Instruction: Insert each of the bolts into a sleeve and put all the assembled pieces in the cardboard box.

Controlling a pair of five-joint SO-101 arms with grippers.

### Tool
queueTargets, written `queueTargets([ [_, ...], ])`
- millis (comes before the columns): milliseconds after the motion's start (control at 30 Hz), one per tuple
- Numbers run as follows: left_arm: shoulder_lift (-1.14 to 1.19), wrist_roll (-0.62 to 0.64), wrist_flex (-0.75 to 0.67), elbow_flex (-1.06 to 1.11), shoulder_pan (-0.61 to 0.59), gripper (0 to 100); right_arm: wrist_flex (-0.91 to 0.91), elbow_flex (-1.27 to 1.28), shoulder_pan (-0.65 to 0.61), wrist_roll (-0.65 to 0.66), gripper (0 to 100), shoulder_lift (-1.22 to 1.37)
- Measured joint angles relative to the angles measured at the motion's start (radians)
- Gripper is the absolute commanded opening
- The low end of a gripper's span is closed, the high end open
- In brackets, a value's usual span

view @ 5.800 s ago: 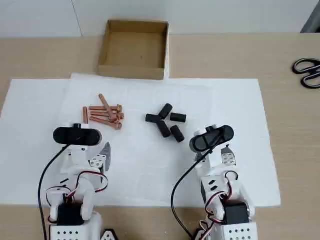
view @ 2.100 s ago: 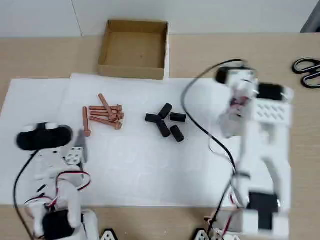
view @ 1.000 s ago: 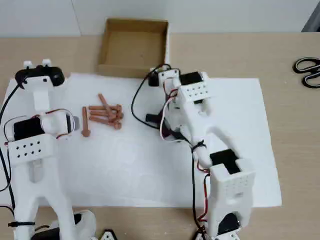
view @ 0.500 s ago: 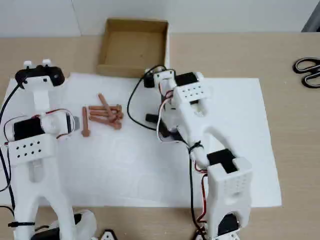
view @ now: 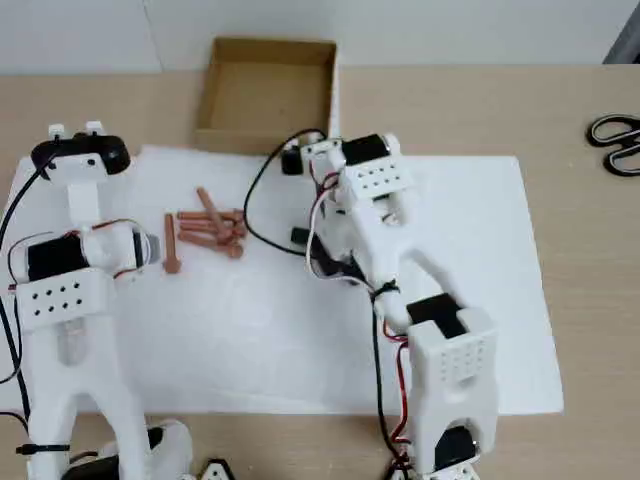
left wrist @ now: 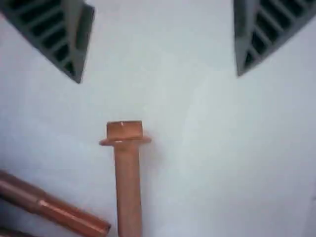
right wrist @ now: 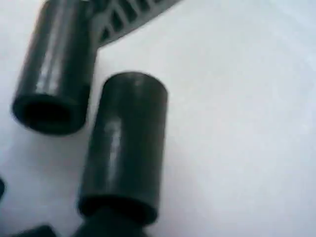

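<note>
In the high view the left pincer point(view: 153, 247) hangs over the white sheet point(view: 250, 340) on the table point(view: 480, 110). A lone bolt point(view: 171, 244) lies just beside the pincer, and the heap of bolts point(view: 212, 228) lies a little beyond that. The cardboard box point(view: 265, 143) sits well away from the pincer, off the sheet's far edge. The right arm point(view: 370, 200) leans over the spot where the sleeves lie; one black sleeve end point(view: 298, 236) sticks out from under it on the side toward the bolts. Scissors point(view: 615, 142) lie far off at the table's edge. In the left wrist view the left pincer is spread wide above bare sheet, pinching nothing. The lone bolt's flanged head point(left wrist: 124, 133) points toward the gap between the tips, and a second bolt point(left wrist: 49, 207) lies slantwise near its shank. In the right wrist view the right pincer point(right wrist: 123, 17) touches the side of one sleeve point(right wrist: 54, 69). A second sleeve point(right wrist: 126, 148) lies just beside that one. Whether this pincer is spread or pressed together cannot be told.
</note>
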Motion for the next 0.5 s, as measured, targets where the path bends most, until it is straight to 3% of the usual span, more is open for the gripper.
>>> queueTargets([
  [500,0.000,0.000,0.006,0.000,0.000,19,-0.002,0.003,-0.040,-0.025,19.7,0.129],
])
